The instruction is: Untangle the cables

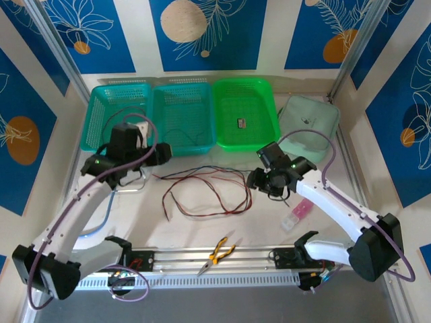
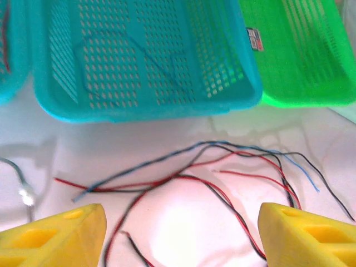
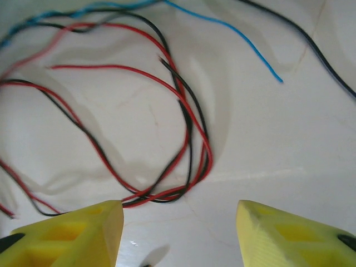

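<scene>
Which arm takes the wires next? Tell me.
Probably right: the bunched bend of the wires lies just ahead of the open right tool; the left tool faces spread strands.

A robotics lab test cell: two white robot arms (image 1: 74, 215) bolted to an aluminium rail (image 1: 175, 259) at the edge of a white worktop (image 1: 175, 232), boxed in by metal frame posts (image 1: 58, 50) and blue leaf-printed backdrop panels (image 1: 209, 27), with plastic sorting baskets (image 1: 182, 111) lined up at the back.

Thin plastic sheathing, smooth and faintly shiny, on the cables (image 3: 194, 125) mid-frame. Glossy white table (image 3: 278, 144) underneath, mirroring soft shadows. Perforated moulded plastic, slightly glossy, for the teal basket (image 2: 144, 61) upper left and the green basket (image 2: 300, 55) upper right. Matt yellow plastic on the right gripper (image 3: 178, 233), bottom edge.
</scene>
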`<state>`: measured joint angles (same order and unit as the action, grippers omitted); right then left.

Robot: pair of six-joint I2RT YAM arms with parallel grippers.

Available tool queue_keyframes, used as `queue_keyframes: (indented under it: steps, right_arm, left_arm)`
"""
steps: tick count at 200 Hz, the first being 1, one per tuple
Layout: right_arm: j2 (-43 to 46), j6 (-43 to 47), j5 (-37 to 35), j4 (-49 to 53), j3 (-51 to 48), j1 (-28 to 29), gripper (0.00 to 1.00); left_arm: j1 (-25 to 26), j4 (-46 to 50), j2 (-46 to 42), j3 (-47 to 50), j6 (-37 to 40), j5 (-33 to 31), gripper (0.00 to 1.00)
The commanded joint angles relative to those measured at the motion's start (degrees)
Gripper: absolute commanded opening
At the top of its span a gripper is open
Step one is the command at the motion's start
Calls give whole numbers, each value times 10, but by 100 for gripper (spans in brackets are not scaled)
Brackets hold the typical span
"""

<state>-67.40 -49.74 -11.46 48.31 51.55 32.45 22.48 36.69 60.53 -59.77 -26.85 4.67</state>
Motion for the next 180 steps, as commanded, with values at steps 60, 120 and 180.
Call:
queue_keyframes:
  steps: [60,120,180]
  right_arm:
    - [-25,46,-12,-105,-51,-127,46]
    - [-117,140,57,-100,0,-168,43]
    - [-227,173,3,-30,74,-127,36]
  left_arm:
    - [136,-63,-46,111,-117,-51,69]
    - [173,-74,-49,133,-143,-59,69]
    - [176,-71,-52,134,-141,-60,68]
